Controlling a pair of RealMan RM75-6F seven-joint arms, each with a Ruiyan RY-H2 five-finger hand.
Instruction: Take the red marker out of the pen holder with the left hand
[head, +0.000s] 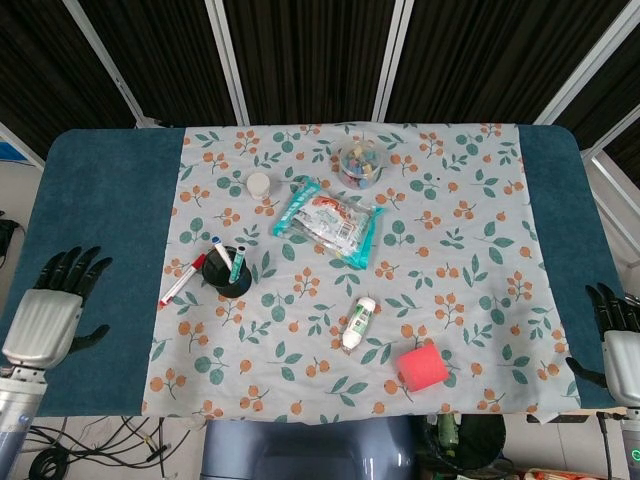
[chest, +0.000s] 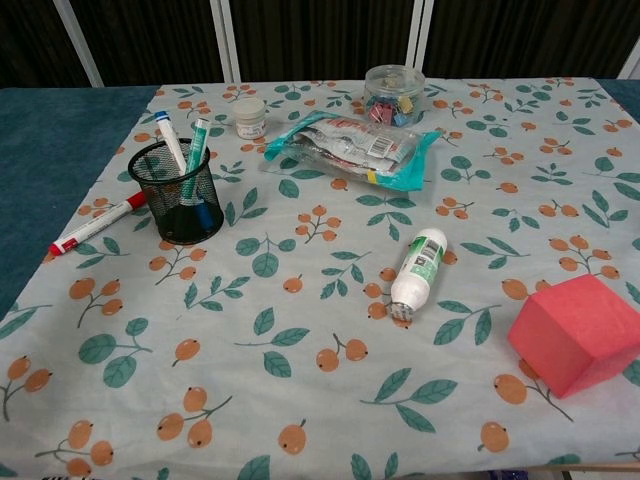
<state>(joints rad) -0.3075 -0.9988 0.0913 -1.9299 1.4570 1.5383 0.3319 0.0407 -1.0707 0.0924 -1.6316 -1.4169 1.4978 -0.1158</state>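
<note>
Far to the left of the pen holder, over the bare blue side of the bench, the left robot hand hangs with its fingers spread and nothing in it — well apart from everything on the cloth. Just left of the pen holder, the red marker lies flat on the floral tablecloth, its red end touching or nearly touching the mesh wall, its white barrel pointing away toward the cloth's left edge. Inside the pen holder stand two other markers, leaning, one blue-capped and one green. Behind and right of the pen holder sit a small white jar, a teal snack packet and a clear tub of clips. Right of it and nearer the front edge lie a white bottle on its side and a red block. Far right of the pen holder, off the bench corner, the right robot hand shows only partly — fingers apart, holding nothing.
</note>
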